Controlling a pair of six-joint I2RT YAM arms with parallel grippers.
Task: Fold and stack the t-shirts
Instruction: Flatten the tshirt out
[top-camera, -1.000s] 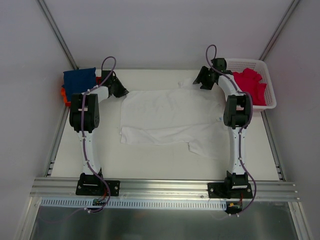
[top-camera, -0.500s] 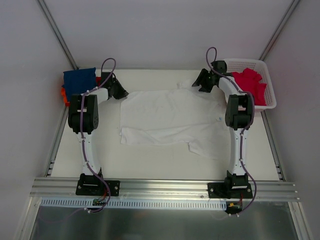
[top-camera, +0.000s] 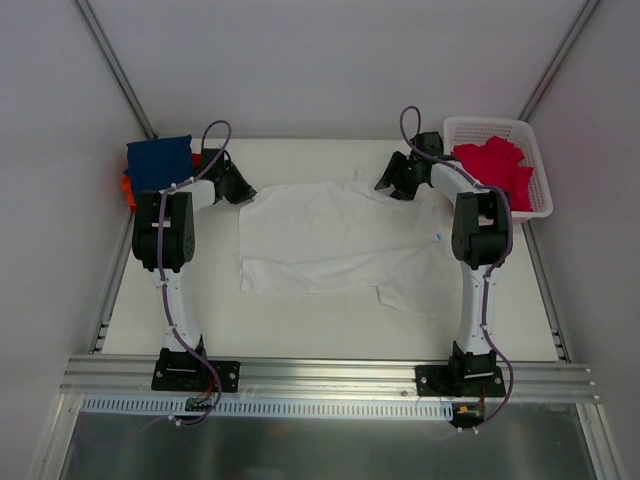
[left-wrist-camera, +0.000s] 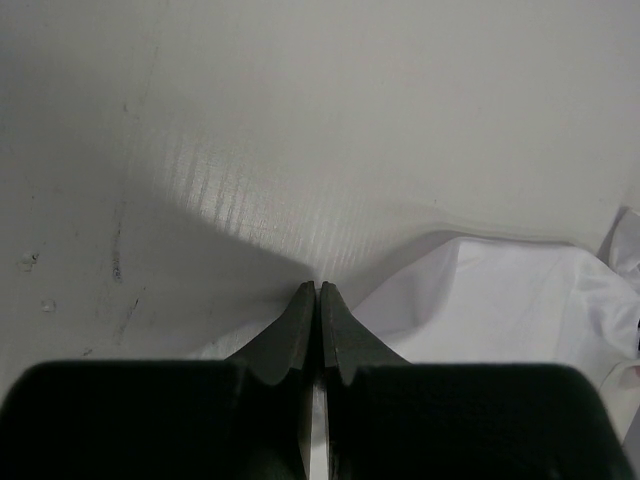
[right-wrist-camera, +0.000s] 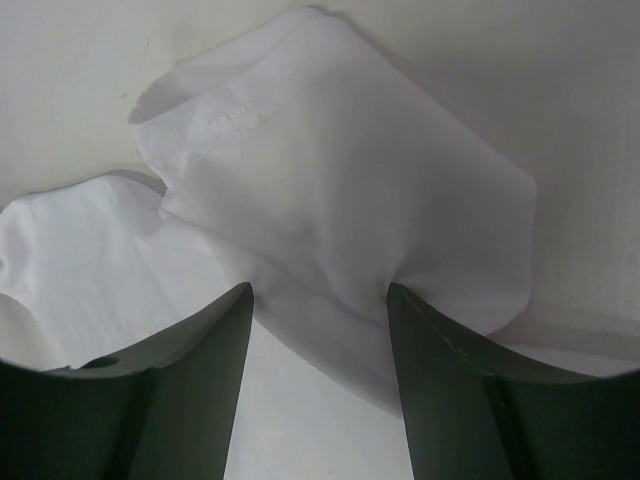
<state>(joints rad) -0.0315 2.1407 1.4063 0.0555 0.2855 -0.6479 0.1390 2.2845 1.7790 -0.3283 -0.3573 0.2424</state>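
The left gripper (left-wrist-camera: 317, 287) is pressed closed on the far left edge of the one white t-shirt (top-camera: 330, 240). The right gripper (right-wrist-camera: 318, 292) stands wide, with a rumpled sleeve between its fingers. The shirt lies spread and creased mid-tabletop (top-camera: 300, 320). At the far left, one navy t-shirt (top-camera: 158, 160) sits folded on one orange-red t-shirt (top-camera: 127, 190). One white basket (top-camera: 540, 200) at the far right holds crimson-pink cloth (top-camera: 495, 165), number unclear.

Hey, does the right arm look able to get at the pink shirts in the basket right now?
Probably yes. The right claw is open, straddling a sleeve of the white t-shirt without gripping it, and the basket holding the pink shirts sits just beside that arm, open-topped with nothing over it.
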